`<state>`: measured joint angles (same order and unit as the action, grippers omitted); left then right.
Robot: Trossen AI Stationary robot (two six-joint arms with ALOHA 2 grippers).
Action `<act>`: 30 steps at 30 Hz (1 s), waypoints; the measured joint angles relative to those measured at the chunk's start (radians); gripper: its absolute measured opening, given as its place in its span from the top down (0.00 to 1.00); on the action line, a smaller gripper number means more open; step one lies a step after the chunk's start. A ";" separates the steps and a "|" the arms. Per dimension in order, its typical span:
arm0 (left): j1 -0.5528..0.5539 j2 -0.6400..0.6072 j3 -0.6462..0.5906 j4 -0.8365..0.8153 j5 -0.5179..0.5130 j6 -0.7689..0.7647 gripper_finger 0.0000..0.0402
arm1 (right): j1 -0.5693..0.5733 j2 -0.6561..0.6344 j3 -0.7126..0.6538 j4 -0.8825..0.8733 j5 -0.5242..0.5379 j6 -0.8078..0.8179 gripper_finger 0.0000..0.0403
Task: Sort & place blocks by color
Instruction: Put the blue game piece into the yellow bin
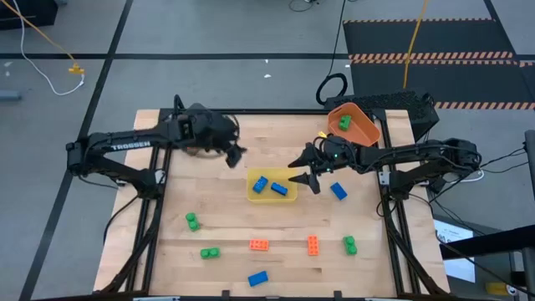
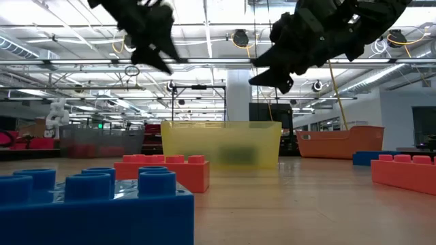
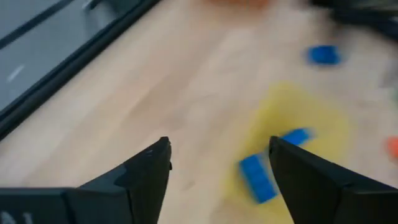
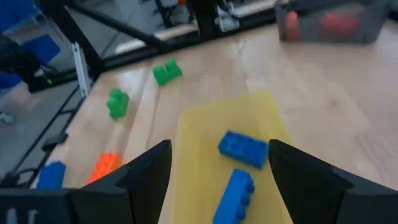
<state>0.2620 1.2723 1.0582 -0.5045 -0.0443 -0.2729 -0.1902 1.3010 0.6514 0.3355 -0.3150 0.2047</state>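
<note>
Two blue blocks [image 1: 260,184] [image 1: 279,189] lie flat in the yellow bin [image 1: 251,195] at mid table. My right gripper [image 1: 304,177] hovers open just right of that bin's rim; the right wrist view shows both blue blocks [image 4: 243,149] [image 4: 233,194] between its fingers, farther off. My left gripper [image 1: 238,156] hangs open above the table just beyond the bin's far-left corner, with the bin [image 3: 273,112] ahead of it. A third blue block [image 1: 338,191] lies right of the bin, a fourth [image 1: 257,278] near the front edge. Orange blocks [image 1: 259,245] [image 1: 313,244] and green blocks [image 1: 192,221] [image 1: 209,252] [image 1: 349,244] lie scattered on the near half.
An orange bin [image 1: 366,131] at the far right holds a green block [image 1: 343,122]. In the right wrist view a grey bin [image 4: 367,28] stands at the table's far side. The low view shows a blue block [image 2: 88,204] and an orange block [image 2: 163,170] close to the camera.
</note>
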 joint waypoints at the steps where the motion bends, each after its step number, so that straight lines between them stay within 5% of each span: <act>1: -0.036 0.001 -0.003 0.034 0.002 0.011 0.37 | 0.000 -0.005 0.000 -0.021 0.000 0.000 0.36; 11: -0.315 0.004 -0.117 0.500 0.018 -0.002 0.45 | 0.104 -0.228 0.000 -0.235 0.070 0.021 0.36; 15: -0.411 0.004 -0.127 0.606 -0.003 -0.017 0.47 | 0.203 -0.325 0.000 -0.354 0.182 0.020 0.36; 22: -0.530 0.018 -0.127 0.595 -0.144 -0.026 0.51 | 0.340 -0.436 0.000 -0.689 0.418 0.084 0.36; 30: -0.587 0.018 -0.127 0.534 -0.224 -0.015 0.55 | 0.439 -0.460 0.001 -0.993 0.473 0.228 0.36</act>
<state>-0.3250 1.2903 0.9310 0.0290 -0.2684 -0.2874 0.2492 0.8405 0.6521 -0.6575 0.1581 0.4332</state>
